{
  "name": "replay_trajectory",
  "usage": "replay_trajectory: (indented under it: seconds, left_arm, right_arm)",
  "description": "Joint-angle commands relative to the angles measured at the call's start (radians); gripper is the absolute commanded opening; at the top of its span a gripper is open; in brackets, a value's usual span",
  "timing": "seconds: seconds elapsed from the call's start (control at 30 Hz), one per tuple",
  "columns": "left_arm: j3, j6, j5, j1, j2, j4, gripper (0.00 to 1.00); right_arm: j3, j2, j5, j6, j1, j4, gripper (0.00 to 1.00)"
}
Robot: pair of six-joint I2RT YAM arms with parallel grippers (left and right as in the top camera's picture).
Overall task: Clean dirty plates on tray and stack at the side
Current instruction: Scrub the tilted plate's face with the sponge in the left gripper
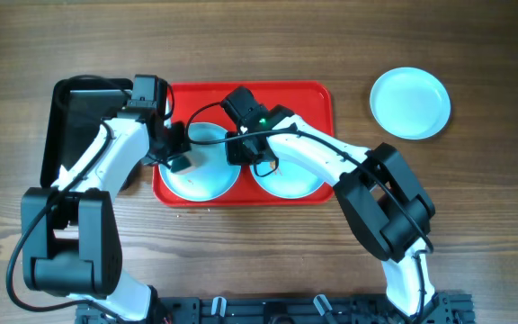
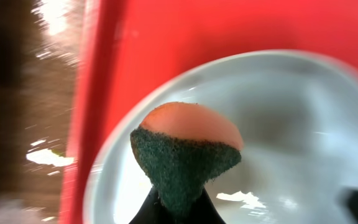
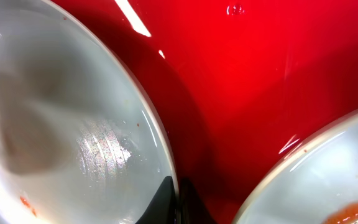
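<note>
left plate (image 1: 207,178), right plate (image 1: 288,183) on red tray (image 1: 313,94), frame centre; third plate (image 1: 410,103) upper right on table (image 1: 475,225); left claw (image 2: 176,208) clamps sponge (image 2: 188,149) over left plate; right claw (image 3: 178,202) narrow, seemingly nipping its rim; plates likely stiff, slick; hold by rim

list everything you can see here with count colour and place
plates: three, pale aqua-white, two on tray, one on table upper right
tray: one, red, centre
black tray: one, black, upper left
sponge: one, orange and green, over left plate
table: one, brown wood, under everything
arms: two, white and black, reaching over tray
left tool: one, black, shut on sponge
right tool: one, black, pinching left plate's rim
</note>
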Motion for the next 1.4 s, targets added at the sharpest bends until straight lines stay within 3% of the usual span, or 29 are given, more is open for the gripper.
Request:
replay_trajectory:
  seconds: [0.0, 0.2, 0.37, 0.63, 0.77, 0.9, 1.13, 1.37]
  left_arm:
    - [0.026, -0.002, 0.32, -0.033, 0.003, -0.013, 0.04]
    - [-0.006, -0.136, 0.233, -0.093, 0.006, -0.04, 0.04]
    - [-0.096, -0.159, 0.213, -0.097, 0.006, 0.046, 0.04]
    - [-0.193, -0.15, 0.056, -0.097, 0.013, 0.146, 0.04]
    - [-0.193, -0.124, -0.175, -0.097, 0.013, 0.107, 0.04]
    - [-0.193, -0.045, -0.22, -0.093, 0.013, 0.111, 0.04]
    - [-0.192, 0.015, -0.436, -0.07, 0.013, 0.124, 0.04]
    - [-0.192, 0.195, -0.445, -0.063, 0.013, 0.372, 0.04]
  right_arm:
    - [-0.003, 0.024, 0.052, 0.014, -0.008, -0.008, 0.04]
    - [-0.003, 0.024, 0.051, 0.013, -0.008, -0.006, 0.04]
    - [-0.003, 0.024, 0.051, 0.013, -0.008, -0.008, 0.04]
    - [-0.003, 0.024, 0.051, 0.012, -0.008, -0.01, 0.04]
    - [-0.003, 0.024, 0.052, 0.011, -0.008, -0.013, 0.04]
    - [-0.003, 0.024, 0.052, 0.011, -0.008, -0.013, 0.04]
    - [-0.003, 0.024, 0.052, 0.011, -0.008, -0.013, 0.04]
    - [-0.003, 0.024, 0.055, 0.011, -0.008, -0.017, 0.05]
